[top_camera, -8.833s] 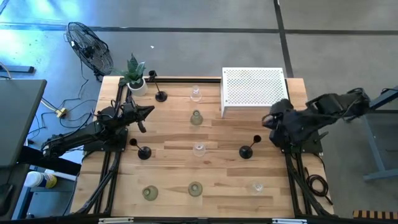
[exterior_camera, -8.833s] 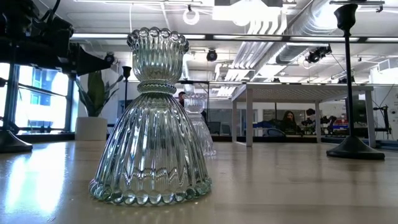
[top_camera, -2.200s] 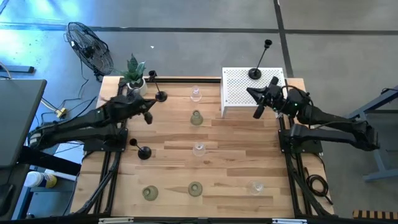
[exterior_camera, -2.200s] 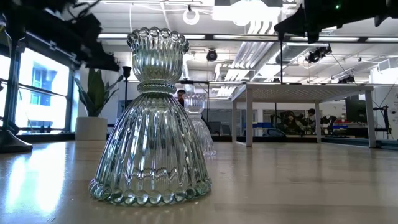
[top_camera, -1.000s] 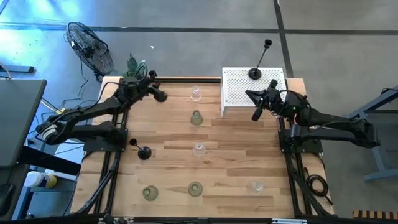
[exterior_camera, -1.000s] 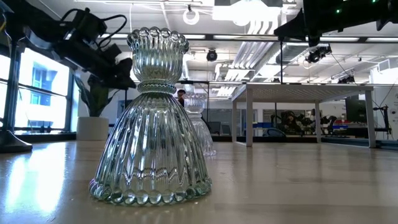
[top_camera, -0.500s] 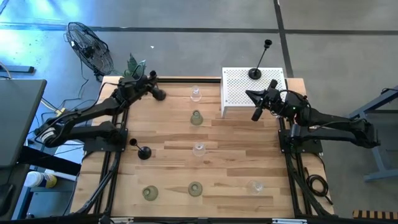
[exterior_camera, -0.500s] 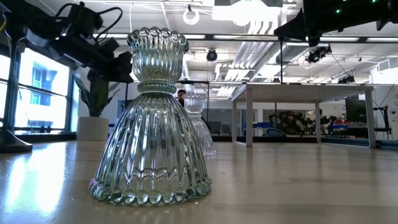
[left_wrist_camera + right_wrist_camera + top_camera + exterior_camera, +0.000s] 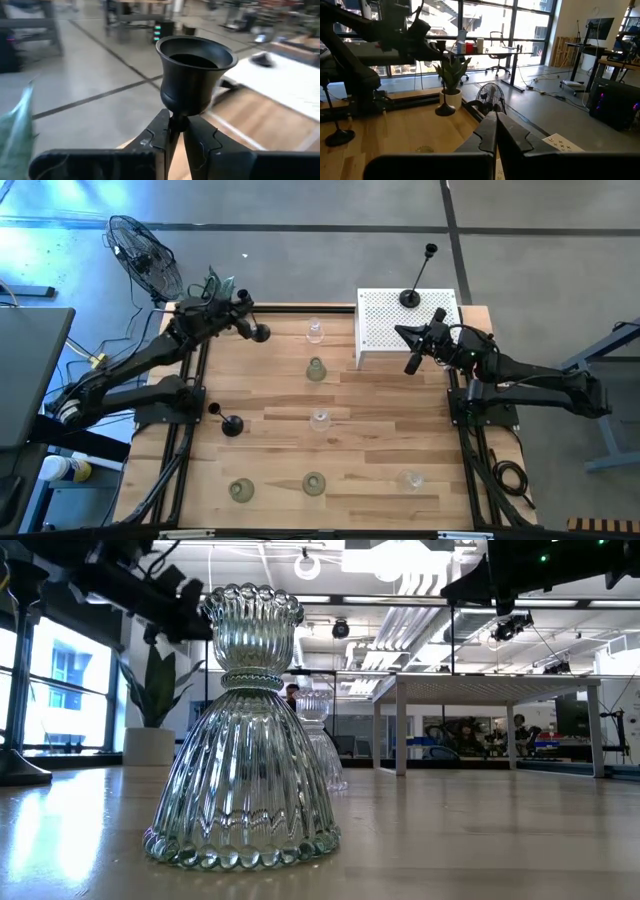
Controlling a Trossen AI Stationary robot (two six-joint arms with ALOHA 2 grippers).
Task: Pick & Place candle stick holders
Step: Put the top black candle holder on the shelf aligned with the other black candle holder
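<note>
I have a black holder point(image 9: 195, 75) clamped by its thin stem in my left end effector point(image 9: 176, 131), lifted off the desk point(image 9: 380, 450) at its far left corner, close to the plant point(image 9: 213, 280). Another black holder point(image 9: 412, 288) already stands on the white box point(image 9: 405, 320), a third point(image 9: 230, 423) waits on the desk with the six glass ones, and my right end effector point(image 9: 496, 127) hovers pinched closed and empty over the box's top. I judge this the carry step: next I must swing the held one across to the box and set it down upright.
</note>
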